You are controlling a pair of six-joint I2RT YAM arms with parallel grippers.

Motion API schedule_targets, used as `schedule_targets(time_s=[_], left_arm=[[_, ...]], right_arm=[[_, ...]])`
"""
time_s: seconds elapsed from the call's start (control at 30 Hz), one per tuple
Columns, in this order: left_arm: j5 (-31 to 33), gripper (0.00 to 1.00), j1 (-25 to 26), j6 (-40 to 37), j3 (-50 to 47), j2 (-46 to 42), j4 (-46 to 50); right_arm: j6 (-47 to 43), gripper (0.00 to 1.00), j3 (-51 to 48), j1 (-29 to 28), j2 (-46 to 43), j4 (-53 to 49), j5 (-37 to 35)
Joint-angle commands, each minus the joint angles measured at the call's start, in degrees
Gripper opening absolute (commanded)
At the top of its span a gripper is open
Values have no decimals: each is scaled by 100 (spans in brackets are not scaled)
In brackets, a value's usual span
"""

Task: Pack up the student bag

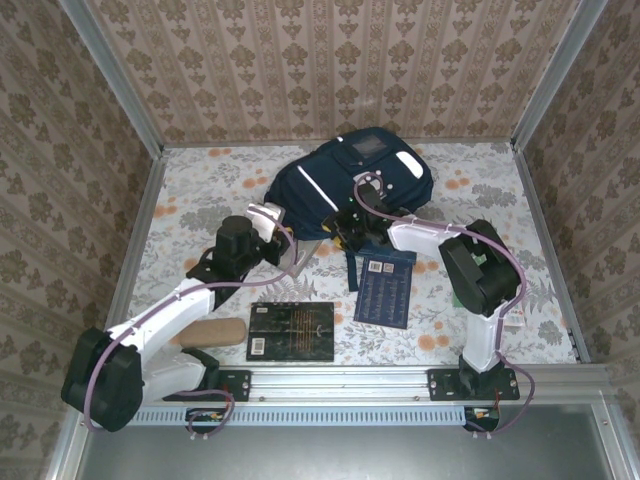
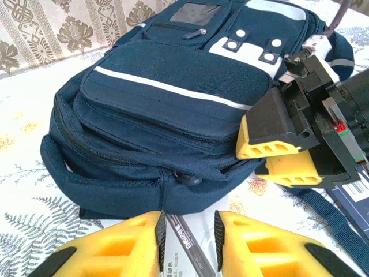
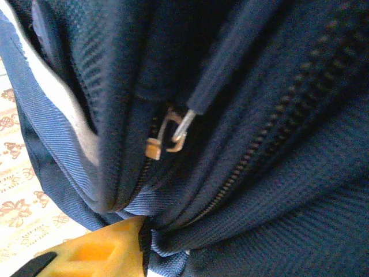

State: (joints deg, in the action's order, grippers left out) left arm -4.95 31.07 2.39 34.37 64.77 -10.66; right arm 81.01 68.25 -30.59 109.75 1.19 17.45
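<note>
Both could slip: parted left gripper [image 2: 189, 224] loses the thin dark pen [image 2: 187, 245]; right gripper [image 2: 258, 160], clench unclear, misses the navy fabric backpack [image 2: 173, 109] at three o'clock.

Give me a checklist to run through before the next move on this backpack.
1. Bag opened: not ok. The zips in view on the student bag are shut.
2. Zip located: ok. The zipper slider and its cord pull sit right before the right wrist camera.
3. Pull gripped: cannot tell. The right gripper is at the bag's side, but no pull shows between its fingers.
4. Left gripper free: ok. The left gripper is open, with nothing between its fingers.
5. Grippers apart: ok. They are close but not touching.
6. Items at hand: ok. The black book and blue booklet lie outside the bag.
</note>
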Motion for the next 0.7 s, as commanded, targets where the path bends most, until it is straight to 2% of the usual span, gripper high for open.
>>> schedule_targets(time_s=[0.0, 0.03, 0.07, 0.17, 0.3, 0.67], left_arm=[[-48, 31, -31, -138, -1, -117, 135], [-52, 31, -31, -123, 0, -110, 142], [-65, 31, -31, -116, 0, -98, 131], [-93, 31, -31, -124, 0, -71, 117], [-107, 31, -32, -154, 17, -21, 91], [-511, 31, -59, -96, 329, 613, -88]], right_arm=[[322, 37, 335, -28, 120, 188, -231], [320, 36, 368, -26, 122, 154, -241], [302, 32, 389, -26, 118, 163, -238], [263, 11, 406, 0, 44, 54, -212], [-2, 0, 477, 82, -194, -318, -158], [-1088, 0, 648, 731, -849, -1340, 305]])
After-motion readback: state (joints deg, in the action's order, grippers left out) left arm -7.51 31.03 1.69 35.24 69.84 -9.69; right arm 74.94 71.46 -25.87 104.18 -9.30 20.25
